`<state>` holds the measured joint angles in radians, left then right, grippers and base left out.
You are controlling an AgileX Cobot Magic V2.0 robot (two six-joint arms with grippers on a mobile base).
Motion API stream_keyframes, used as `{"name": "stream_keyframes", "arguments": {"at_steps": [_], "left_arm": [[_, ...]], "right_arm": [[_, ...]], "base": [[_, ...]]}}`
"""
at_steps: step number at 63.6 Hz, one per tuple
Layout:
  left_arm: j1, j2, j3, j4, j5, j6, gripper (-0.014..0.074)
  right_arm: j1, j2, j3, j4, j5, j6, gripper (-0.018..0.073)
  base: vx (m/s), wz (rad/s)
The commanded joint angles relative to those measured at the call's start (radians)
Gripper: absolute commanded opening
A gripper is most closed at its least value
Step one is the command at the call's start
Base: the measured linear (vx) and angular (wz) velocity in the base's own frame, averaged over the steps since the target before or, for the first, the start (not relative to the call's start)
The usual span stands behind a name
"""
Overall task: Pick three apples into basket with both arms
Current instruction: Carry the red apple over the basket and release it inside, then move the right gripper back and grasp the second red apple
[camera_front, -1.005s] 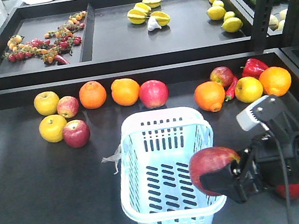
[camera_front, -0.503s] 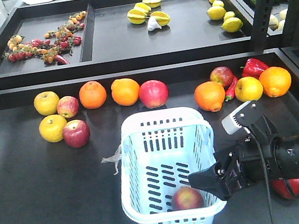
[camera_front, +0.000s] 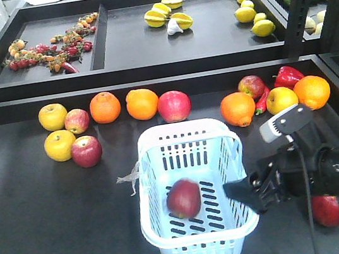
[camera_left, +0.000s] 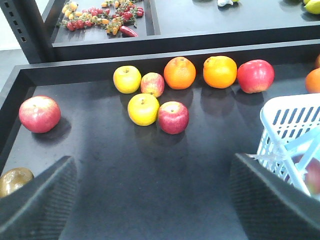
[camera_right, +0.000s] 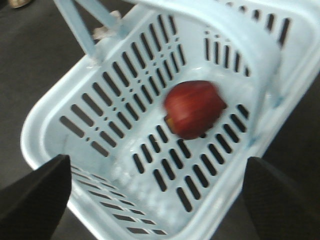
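Now, we hold our right gripper (camera_front: pixel 242 191) spread and empty just beside the basket (camera_front: pixel 183 127), one blurred apple (camera_front: pixel 183 198) lying inside, our left gripper (camera_left: pixel 155 192) gaping, empty, above the table (camera_left: pixel 125 170)

The front camera looked down across the counter (camera_front: pixel 58 233); both wrist cameras sat lower, sharing the basket (camera_front: pixel 185 128), right closest.

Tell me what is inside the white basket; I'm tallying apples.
One dark red apple, blurred, lies on the slotted floor of the basket. No other fruit shows; in the front view the near wall covers a strip of floor.
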<state>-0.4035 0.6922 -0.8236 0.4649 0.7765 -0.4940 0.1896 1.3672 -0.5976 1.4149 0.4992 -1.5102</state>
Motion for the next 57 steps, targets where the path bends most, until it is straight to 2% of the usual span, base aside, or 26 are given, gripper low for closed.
{"name": "stream_keyframes", "arguments": {"at_steps": [1,8,16,21,27,33,41,57], "left_arm": [[0.000,-0.002,-0.023,0.022,-0.053,-0.009,0.0587],[0.000,-0.002,-0.023,0.022,-0.053,-0.009,0.0587],[0.000,-0.002,-0.023,0.022,-0.053,-0.009,0.0587],[0.000,-0.002,-0.023,0.022,-0.053,-0.009,0.0587],[0.000,-0.002,-0.023,0.022,-0.053,-0.009,0.0587],[0.000,-0.002,-0.023,0.022,-0.053,-0.009,0.0587],[0.000,-0.002,-0.023,0.022,-0.053,-0.009,0.0587],[0.000,-0.002,-0.023,0.022,-0.053,-0.009,0.0587]], "right_arm": [[0.000,-0.091,-0.026,-0.088,-0.051,0.130,0.0649],[0.000,-0.152,-0.026,-0.241,-0.127,0.281,0.0640],[-0.030,-0.172,-0.026,-0.455,-0.223,0.508,0.0620],[-0.089,-0.165,-0.024,-0.565,-0.228,0.632,0.0609],[-0.196,-0.145,-0.024,-0.702,-0.209,0.756,0.0595],[-0.286,-0.114,-0.024,-0.762,-0.205,0.833,0.0590],[-0.358,-0.044,-0.024,-0.787,-0.206,0.841,0.0590],[-0.362,0.134,-0.024,-0.784,-0.275,0.767,0.0590]], "base": [[0.00,0.00],[0.00,0.00],[0.00,0.00],[0.00,0.00],[0.00,0.00],[0.00,0.00],[0.00,0.00],[0.00,0.00]]}}
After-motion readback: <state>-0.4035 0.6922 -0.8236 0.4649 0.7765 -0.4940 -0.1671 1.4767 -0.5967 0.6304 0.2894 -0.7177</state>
